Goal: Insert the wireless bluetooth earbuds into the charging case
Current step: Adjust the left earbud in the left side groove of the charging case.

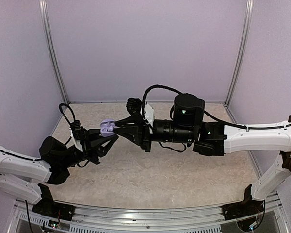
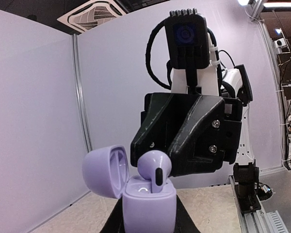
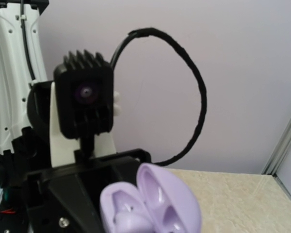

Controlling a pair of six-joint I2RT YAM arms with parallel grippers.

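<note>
Over table (image 1: 184, 177); left gripper (image 1: 105, 137) raised, clasping case (image 2: 149, 209) (open).

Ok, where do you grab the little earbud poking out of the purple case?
Pinch its round head from the open top. The earbud stands upright, stem down in the charging case, and the open lid blocks one side.
</note>
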